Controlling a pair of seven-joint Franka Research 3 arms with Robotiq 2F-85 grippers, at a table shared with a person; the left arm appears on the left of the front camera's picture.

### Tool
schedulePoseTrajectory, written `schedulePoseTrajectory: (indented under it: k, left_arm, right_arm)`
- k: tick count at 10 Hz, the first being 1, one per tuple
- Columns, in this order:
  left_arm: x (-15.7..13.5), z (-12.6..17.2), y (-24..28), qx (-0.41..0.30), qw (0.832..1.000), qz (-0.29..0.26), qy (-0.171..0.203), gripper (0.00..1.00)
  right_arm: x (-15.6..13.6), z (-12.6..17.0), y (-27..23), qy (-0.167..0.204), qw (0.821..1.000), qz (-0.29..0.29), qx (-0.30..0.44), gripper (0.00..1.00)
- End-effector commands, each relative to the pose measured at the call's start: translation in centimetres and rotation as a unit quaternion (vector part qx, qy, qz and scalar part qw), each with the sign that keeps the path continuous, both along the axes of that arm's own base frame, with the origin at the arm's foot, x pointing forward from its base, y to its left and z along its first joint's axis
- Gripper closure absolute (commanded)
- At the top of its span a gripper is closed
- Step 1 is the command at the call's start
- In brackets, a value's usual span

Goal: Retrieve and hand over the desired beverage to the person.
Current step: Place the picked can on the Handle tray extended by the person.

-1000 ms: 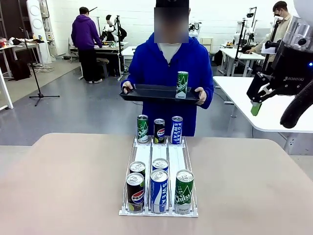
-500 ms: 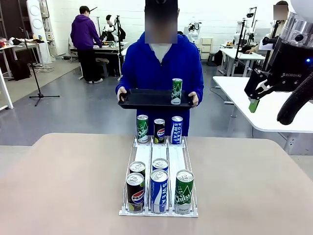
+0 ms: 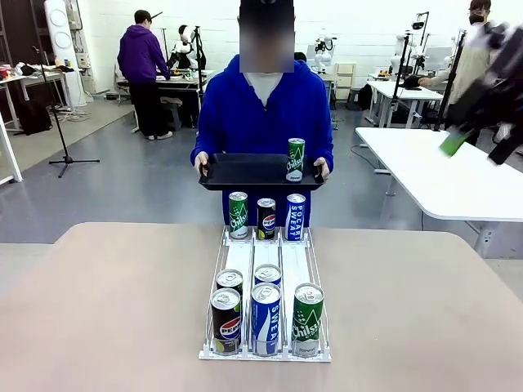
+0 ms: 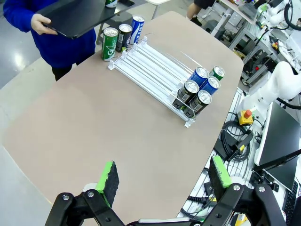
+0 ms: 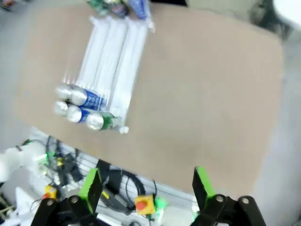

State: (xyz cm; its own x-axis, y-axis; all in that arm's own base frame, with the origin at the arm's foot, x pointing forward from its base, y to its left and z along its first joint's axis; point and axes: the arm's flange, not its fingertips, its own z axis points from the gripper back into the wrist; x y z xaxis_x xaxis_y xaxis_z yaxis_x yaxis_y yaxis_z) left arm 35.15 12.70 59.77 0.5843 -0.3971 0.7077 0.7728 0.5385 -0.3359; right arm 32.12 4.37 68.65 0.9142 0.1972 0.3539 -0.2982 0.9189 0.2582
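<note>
Front camera faces the person across the table; both wrist cameras overlook it from above

Blue hoodie; tray black (probably plain).

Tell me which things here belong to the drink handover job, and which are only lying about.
Job: person in blue hoodie, black tray with green can, can rack, its cans.
Lying about: tripod stand, white side table, person in purple hoodie.
</note>
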Motion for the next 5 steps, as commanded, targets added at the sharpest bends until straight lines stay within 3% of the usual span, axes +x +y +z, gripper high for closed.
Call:
schedulePoseTrajectory:
  k: [1, 2, 3, 5]
  left_arm:
    - [0.0, 0.0, 0.1, -0.007, 1.0, -0.009, -0.012, 0.0]
    - [0.0, 0.0, 0.1, -0.007, 1.0, -0.009, -0.012, 0.0]
    - [0.0, 0.0, 0.1, -0.007, 1.0, -0.009, -0.012, 0.0]
    - [0.0, 0.0, 0.1, -0.007, 1.0, -0.009, -0.012, 0.0]
  right_arm:
    - [-0.7, -0.2, -8.0, -0.071, 0.963, 0.143, 0.215, 0.0]
    - [-0.9, -0.5, -11.0, -0.107, 0.948, 0.145, 0.263, 0.0]
    - [-1.2, -1.2, -13.0, -0.139, 0.94, 0.166, 0.265, 0.0]
    - [-1.3, -3.7, -14.1, -0.124, 0.942, 0.182, 0.252, 0.0]
